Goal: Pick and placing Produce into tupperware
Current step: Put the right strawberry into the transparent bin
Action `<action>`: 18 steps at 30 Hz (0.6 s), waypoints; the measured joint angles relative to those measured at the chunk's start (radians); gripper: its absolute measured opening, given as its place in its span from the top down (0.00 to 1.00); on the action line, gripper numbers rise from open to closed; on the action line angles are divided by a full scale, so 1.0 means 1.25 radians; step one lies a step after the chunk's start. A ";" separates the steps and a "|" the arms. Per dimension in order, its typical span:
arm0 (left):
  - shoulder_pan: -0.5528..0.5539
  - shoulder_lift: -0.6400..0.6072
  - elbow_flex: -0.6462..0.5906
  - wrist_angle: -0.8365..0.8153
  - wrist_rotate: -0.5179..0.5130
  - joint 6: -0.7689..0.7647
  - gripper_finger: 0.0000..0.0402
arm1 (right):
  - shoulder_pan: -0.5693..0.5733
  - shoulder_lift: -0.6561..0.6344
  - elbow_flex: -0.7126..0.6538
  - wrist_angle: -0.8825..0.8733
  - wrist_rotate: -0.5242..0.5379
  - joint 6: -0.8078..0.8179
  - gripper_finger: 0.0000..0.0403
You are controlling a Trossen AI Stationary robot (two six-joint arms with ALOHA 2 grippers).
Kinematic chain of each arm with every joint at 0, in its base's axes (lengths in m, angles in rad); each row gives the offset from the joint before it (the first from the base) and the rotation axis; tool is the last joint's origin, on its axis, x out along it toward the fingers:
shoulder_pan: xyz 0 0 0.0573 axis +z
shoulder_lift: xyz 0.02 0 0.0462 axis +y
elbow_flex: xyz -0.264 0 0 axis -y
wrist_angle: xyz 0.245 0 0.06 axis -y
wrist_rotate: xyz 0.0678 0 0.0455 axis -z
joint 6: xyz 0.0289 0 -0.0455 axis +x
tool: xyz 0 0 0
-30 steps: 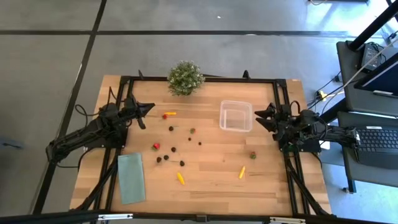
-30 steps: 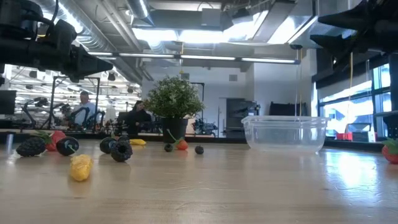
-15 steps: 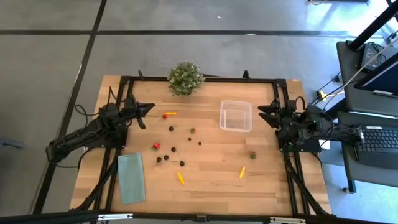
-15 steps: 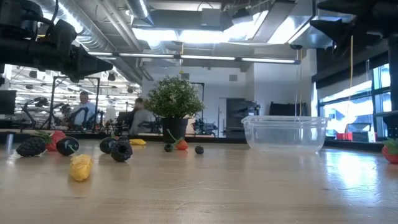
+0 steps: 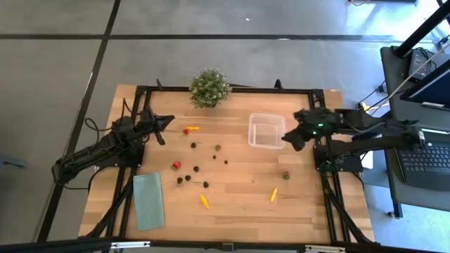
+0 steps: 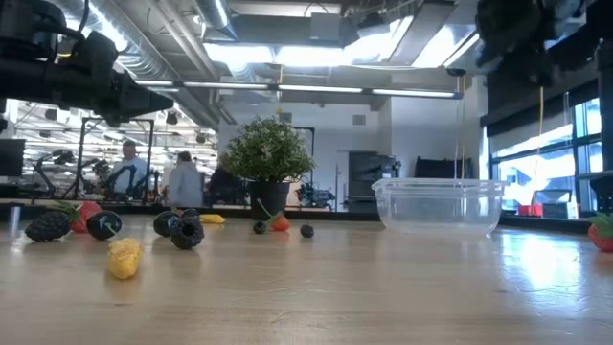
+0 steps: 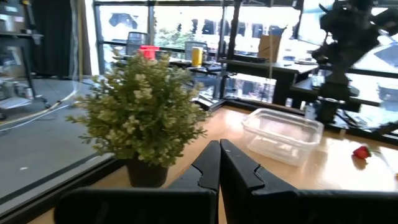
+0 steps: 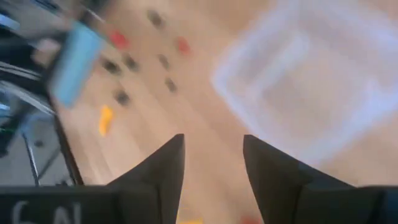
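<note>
Clear tupperware [image 5: 266, 131] — unlabelled — beside the parted right claw [image 5: 287, 138].

Wooden table [image 5: 239, 204]: potted plant [image 5: 209, 88] at its far edge; pale-green cloth [image 5: 148, 201] near its front left corner. Laptop [image 5: 427, 156] beside its right edge.

From table level I see the clear tupperware [image 6: 439, 204] at three o'clock, empty; dark berries [image 6: 50, 225] and a yellow piece [image 6: 124, 259] at nine, potted plant [image 6: 267, 158] behind.
</note>
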State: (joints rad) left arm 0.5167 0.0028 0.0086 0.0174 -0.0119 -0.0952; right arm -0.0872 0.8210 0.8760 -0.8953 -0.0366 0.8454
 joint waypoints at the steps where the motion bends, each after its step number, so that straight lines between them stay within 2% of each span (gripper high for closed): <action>1: 0.000 0.000 0.000 0.000 -0.008 0.000 1.00 | 0.000 0.031 0.015 -0.041 -0.020 0.025 0.59; 5: 0.000 0.000 0.000 0.000 -0.025 -0.001 1.00 | 0.017 0.124 0.030 -0.146 -0.085 0.074 0.59; 11: 0.000 0.000 0.000 0.000 -0.025 -0.001 1.00 | 0.048 0.215 0.012 -0.160 -0.117 0.074 0.59; 18: 0.000 0.000 0.000 0.000 -0.025 -0.001 1.00 | 0.075 0.261 0.010 -0.159 -0.112 0.099 0.56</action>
State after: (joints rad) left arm 0.5166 0.0025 0.0086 0.0177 -0.0431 -0.0966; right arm 0.0065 1.1467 0.8890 -1.0946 -0.1762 0.9690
